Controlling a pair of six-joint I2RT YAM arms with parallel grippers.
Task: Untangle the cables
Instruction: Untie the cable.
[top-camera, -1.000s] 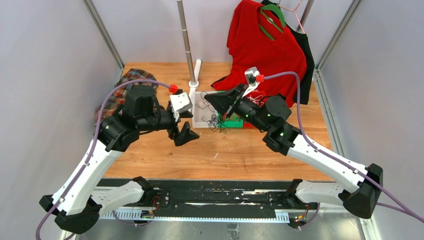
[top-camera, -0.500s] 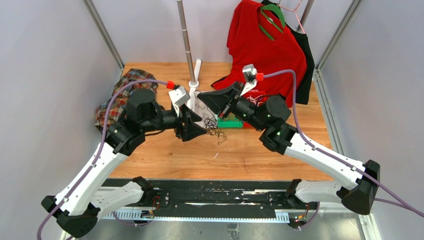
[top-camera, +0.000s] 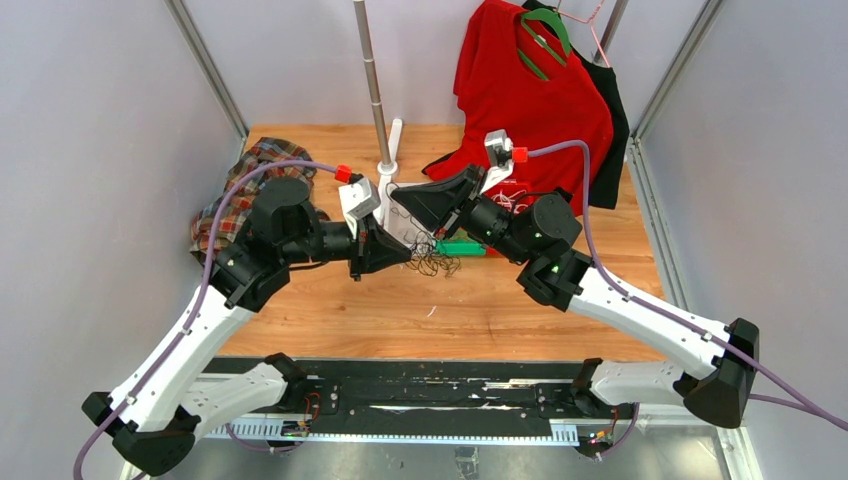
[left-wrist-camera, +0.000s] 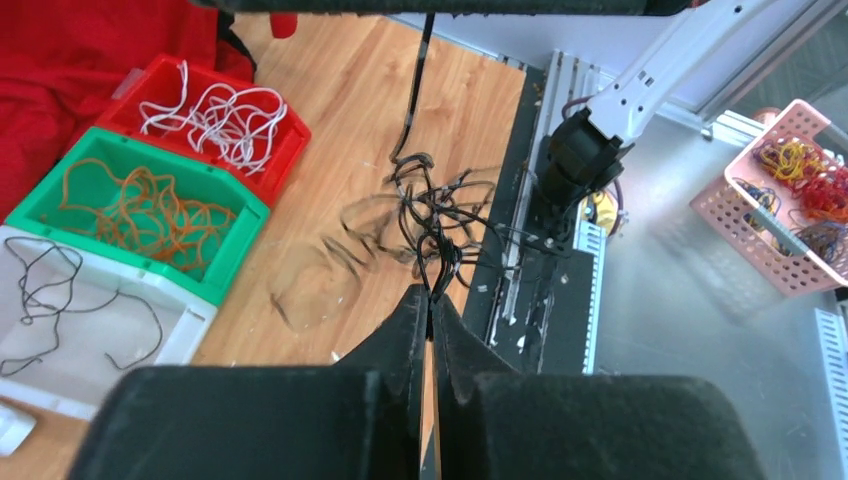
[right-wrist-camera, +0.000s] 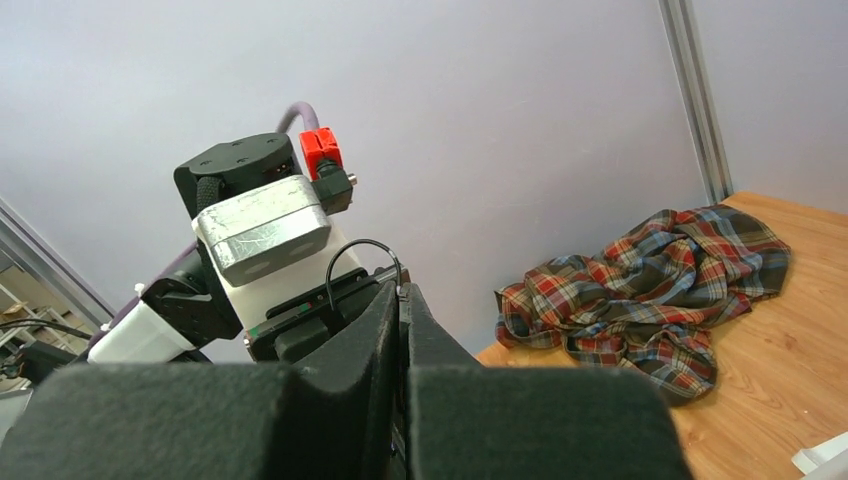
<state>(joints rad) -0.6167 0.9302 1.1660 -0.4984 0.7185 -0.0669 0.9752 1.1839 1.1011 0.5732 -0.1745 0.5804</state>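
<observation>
A tangle of black cables (left-wrist-camera: 437, 215) hangs in the air above the wooden table (top-camera: 480, 310), and it also shows from above (top-camera: 432, 260). My left gripper (left-wrist-camera: 432, 296) is shut on strands at the tangle's lower end, just left of it in the top view (top-camera: 406, 256). One black strand (left-wrist-camera: 420, 80) runs up to my right gripper (top-camera: 394, 195), which is shut on it. A small black loop (right-wrist-camera: 360, 255) sticks out past the right gripper's tips (right-wrist-camera: 403, 291). Loose white cables lie in a red bin (left-wrist-camera: 285, 150), orange ones in a green bin (left-wrist-camera: 235, 240), black ones in a white bin (left-wrist-camera: 180, 330).
A plaid shirt (top-camera: 235, 195) lies at the table's back left. A red shirt (top-camera: 530, 95) hangs from the rack at the back, beside the metal pole (top-camera: 372, 80). A pink basket (left-wrist-camera: 800, 215) of coloured cables sits off the table's near edge.
My left gripper swung right to the hanging tangle and closed on it. My right gripper shifted slightly left and up with its strand.
</observation>
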